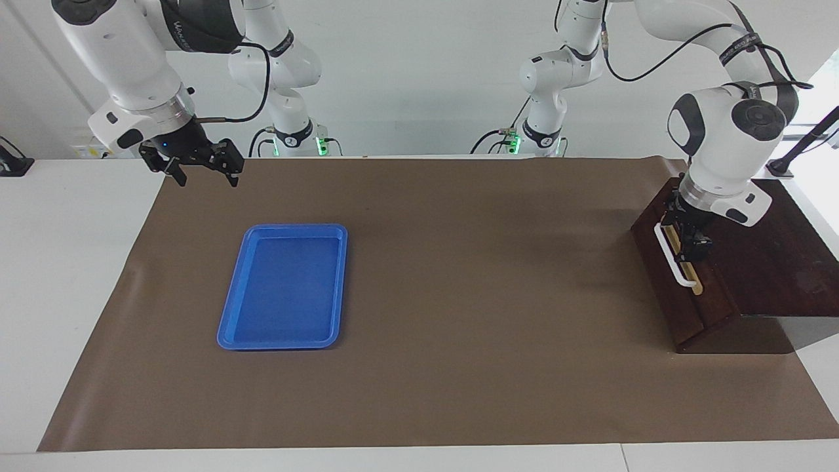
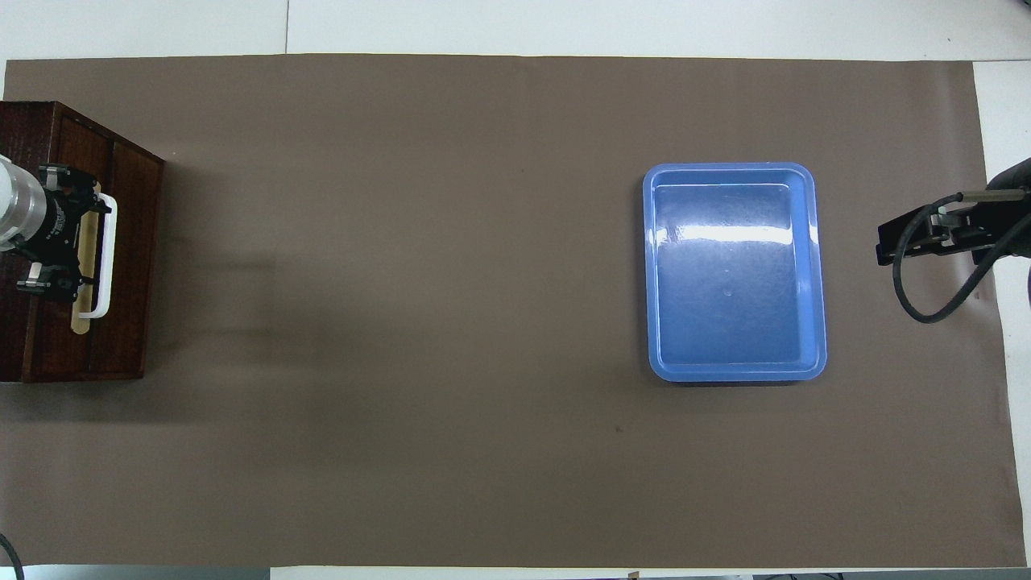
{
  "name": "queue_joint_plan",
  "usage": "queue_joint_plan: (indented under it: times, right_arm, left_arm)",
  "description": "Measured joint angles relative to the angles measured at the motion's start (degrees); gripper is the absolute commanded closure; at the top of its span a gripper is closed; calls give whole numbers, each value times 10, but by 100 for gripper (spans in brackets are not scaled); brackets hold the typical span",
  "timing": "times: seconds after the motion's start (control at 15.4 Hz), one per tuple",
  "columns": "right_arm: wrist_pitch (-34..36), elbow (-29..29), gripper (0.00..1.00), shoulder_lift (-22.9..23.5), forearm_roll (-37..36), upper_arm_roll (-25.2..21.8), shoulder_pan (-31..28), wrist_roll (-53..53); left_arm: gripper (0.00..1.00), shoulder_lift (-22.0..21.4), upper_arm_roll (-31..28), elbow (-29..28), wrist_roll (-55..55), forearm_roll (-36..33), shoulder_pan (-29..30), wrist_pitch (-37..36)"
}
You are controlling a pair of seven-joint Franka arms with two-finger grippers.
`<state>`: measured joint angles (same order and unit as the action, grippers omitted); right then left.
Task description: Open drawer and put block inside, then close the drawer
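Facing view. The drawer [image 1: 682, 282] is sitting shut in its dark brown box [image 1: 773, 262] at about three o'clock on the brown mat [image 1: 459, 295], at the left arm's end of the table. The left gripper [image 1: 693, 244] is hanging right at the white bar handle [image 1: 674, 257], and its jaws are standing open; it is at the bar's upper half, but whether the fingers are already touching the bar I cannot tell. The right gripper [image 1: 203, 172] is waiting in the air over the mat's corner at about ten o'clock, over the edge closest to the robots, with its fingers spread and nothing between them. The blue tray [image 1: 226, 328] is lying bare toward the right arm's end. No yellow block is showing anywhere in this view.

Overhead view. Here the drawer [image 2: 129, 266] is lying at nine o'clock, its front flush with the box [image 2: 32, 354]. The left gripper [image 2: 80, 242] is covering the tan strip just beside the handle [image 2: 109, 242], jaws apart. The right gripper [image 2: 886, 246] is showing at three o'clock, well apart from the tray [image 2: 656, 274]. Again no block is appearing on the mat [image 2: 443, 322] or in the tray.

Judging from both views, the task is barely starting: the drawer is not yet pulled out, so opening it, placing the block and closing it are all remaining, and where the block is the pictures are not telling.
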<state>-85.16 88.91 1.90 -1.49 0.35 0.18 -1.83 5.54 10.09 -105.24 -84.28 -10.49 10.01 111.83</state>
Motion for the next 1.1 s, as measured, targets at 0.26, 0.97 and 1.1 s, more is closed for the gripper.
queue_joint_plan:
  times: [0.26, 0.97, 1.1]
  right_arm:
    - [0, 0, 0, 0, 0, 0, 0, 0]
    - [0, 0, 0, 0, 0, -1, -1, 0]
    - [0, 0, 0, 0, 0, -1, -1, 0]
  left_arm:
    - [0, -41, 7, 25, 99, 37, -27, -74]
    - [0, -51, -1, 99, 688, 79, -66, -242]
    - [0, -49, -1, 99, 700, 83, -67, -242]
